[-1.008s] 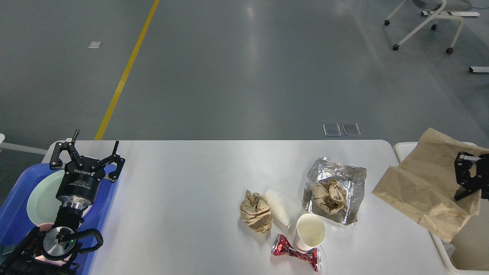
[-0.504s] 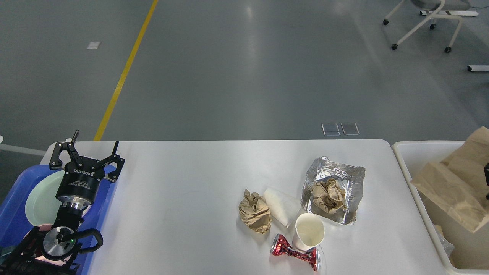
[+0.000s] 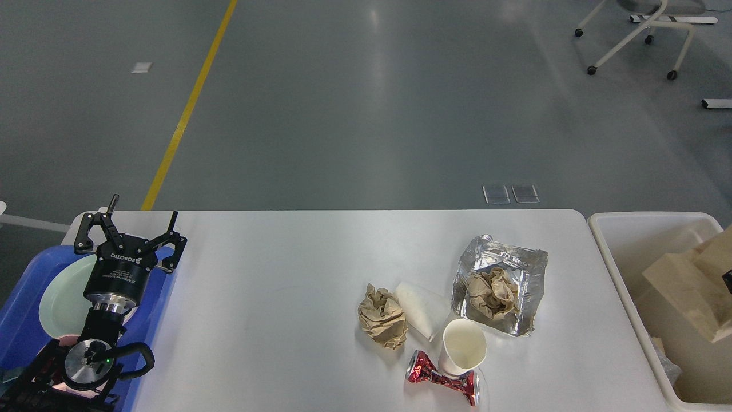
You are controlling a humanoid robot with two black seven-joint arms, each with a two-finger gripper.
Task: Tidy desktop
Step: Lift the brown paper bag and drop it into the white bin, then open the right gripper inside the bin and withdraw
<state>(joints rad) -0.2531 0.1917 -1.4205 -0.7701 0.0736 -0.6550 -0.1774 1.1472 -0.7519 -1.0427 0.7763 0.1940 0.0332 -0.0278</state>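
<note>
Head view shows the desktop [image 3: 274, 297], white and smooth, filling the lower frame. Crumpled paper [image 3: 383, 316], a foil bag [image 3: 503, 286], paper cup [image 3: 463, 347] and crushed can [image 3: 440, 379] remain lower right; a brown bag [image 3: 686, 286] is being lowered into the bin [image 3: 629, 229]. The left gripper [image 3: 137, 220] hangs spread and empty over the blue tray [image 3: 17, 320]; the right gripper holds the brown bag.

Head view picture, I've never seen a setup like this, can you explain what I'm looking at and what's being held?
This is taken from a humanoid robot's own head, looking down at a white desktop it is tidying. The black claw on the left is its left gripper, open and empty above a blue tray holding a pale plate. Rubbish lies on the desktop: a crumpled brown paper ball, a foil bag with paper inside, a paper cup and a crushed red can. At the right, a brown paper bag is held by the right gripper over a cream bin. The right gripper is barely visible.
</note>
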